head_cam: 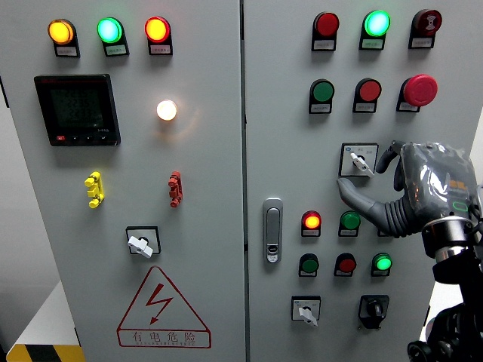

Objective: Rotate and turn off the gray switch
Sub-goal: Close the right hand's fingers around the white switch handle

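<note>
The right hand's fingers (361, 197) are spread and relaxed, clamped on nothing: the thumb reaches left and slightly up, its tip just below the lower left corner of the gray switch (358, 160), while another finger curls up beside the switch's right edge. Whether either tip actually touches the switch plate cannot be told. The right hand (423, 188), wrapped in a gray cover, sits at the right of the panel with its dark wrist and forearm coming in from the lower right corner.

The gray switch is on the right cabinet door (287, 113), in a square white plate in the third row of controls, its small knob pointing up and to the left. Above it stand a green button (322, 92), a red button (369, 91) and a red mushroom button (419, 90). Below it, partly beside the thumb, a lit red-orange lamp (311, 221) and a green button (349, 220) sit in a row. Lower down are another white rotary switch (305, 311) and a black one (373, 309). A metal door handle (272, 230) marks the door's left edge.

The left door carries a dark meter display (76, 109) and a red lightning warning triangle (161, 309).
</note>
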Robot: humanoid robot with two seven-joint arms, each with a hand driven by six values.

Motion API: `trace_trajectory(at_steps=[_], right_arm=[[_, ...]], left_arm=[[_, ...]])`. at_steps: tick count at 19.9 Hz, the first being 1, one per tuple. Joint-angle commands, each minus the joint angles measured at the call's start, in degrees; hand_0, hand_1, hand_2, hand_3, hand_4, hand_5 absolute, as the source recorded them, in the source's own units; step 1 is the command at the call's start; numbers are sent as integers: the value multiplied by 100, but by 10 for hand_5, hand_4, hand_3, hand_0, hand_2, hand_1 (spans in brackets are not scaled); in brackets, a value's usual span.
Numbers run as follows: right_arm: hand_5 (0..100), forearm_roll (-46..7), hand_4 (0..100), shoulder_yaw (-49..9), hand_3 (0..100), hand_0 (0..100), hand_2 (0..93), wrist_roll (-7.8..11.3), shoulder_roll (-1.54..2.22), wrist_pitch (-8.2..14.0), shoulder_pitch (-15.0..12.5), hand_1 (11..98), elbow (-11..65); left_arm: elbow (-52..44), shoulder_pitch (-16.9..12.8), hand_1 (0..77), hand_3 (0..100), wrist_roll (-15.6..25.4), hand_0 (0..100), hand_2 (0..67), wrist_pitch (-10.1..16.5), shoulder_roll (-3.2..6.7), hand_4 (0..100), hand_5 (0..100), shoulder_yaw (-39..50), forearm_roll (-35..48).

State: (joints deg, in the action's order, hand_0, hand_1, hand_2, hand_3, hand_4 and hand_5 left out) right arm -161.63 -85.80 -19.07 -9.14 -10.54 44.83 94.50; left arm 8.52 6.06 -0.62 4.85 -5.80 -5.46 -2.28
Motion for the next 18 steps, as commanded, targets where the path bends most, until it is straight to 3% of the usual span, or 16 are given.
trace_trajectory(at_steps=[1, 16, 18], right_arm=[[882, 0, 1000, 28, 893, 0, 632, 0, 0, -1, 61, 292, -71], [889, 0, 1000, 116, 890, 0, 649, -79, 0, 8, 193, 274, -256], [889, 0, 1000, 125, 891, 78, 651, -79, 0, 17, 193, 280, -256]], left_arm=[[0, 0, 0, 222, 0, 341, 123, -1, 0, 119, 122, 1, 0], [0, 0, 0, 223, 0, 341, 123, -1, 0, 119, 122, -7, 0], [0, 0, 0, 223, 0, 341, 123, -1, 0, 119, 122, 1, 0]])
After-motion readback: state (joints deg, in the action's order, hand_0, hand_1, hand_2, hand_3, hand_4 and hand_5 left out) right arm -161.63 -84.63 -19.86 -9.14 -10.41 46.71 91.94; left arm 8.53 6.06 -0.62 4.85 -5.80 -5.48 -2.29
